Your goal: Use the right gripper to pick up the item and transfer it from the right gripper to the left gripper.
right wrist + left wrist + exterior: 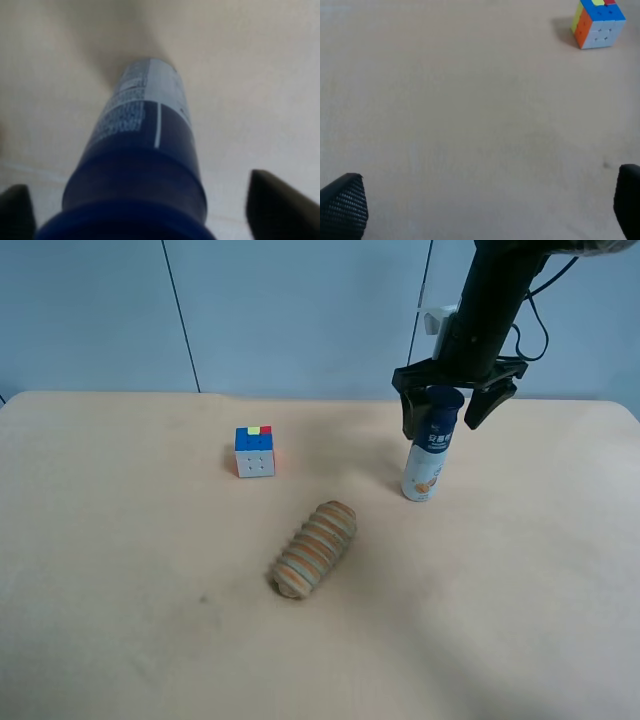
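right gripper: spread astride item cap; wrist view shows gaps
left gripper: spread; wrist view only, cube in frame

slim black arm, trailing black cables, small white block, black two-fingered right gripper; left gripper's black fingertips are finely dotted.

- The item, a tall slim cylinder with a dark blue cap and upper band and a white lower body printed with orange graphics and blue text, is stood upright on the desk, well to the exterior high view's right of the puzzle cube.
- The right tool is lowered around the item's cap, on that same side of the cube. Its fingers are spread, and a gap is seen at each side.
- The left tool is held spread wide above the desk, well apart from the cube.
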Action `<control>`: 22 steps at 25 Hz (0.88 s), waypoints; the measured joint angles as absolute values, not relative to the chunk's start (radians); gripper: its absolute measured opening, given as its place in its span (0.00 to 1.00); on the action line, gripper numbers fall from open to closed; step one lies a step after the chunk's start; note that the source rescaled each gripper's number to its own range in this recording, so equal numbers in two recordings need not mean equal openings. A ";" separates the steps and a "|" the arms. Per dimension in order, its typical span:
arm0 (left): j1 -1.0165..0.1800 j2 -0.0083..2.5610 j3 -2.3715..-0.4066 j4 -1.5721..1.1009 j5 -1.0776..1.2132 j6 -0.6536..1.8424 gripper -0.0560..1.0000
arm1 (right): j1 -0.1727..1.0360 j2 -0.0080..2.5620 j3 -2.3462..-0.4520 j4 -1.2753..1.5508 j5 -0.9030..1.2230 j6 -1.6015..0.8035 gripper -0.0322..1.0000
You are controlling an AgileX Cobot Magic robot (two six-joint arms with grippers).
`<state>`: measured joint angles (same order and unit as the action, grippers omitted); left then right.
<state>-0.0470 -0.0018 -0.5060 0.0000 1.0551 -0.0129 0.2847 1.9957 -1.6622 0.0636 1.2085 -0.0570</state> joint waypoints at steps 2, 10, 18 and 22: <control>-0.047 -0.002 -0.506 0.000 1.055 -0.013 1.00 | 0.285 1.996 -1.662 0.064 1.207 -0.057 0.40; -0.047 -0.002 -0.506 0.000 1.055 -0.012 1.00 | 0.285 1.996 -1.662 0.055 1.198 -0.057 0.04; -0.047 -0.002 -0.506 0.000 1.055 -0.012 1.00 | 0.285 1.981 -1.662 0.058 1.195 -0.057 0.04; -0.047 -0.002 -0.506 0.000 1.055 -0.013 1.00 | 0.285 1.936 -1.662 0.075 1.210 -0.057 0.04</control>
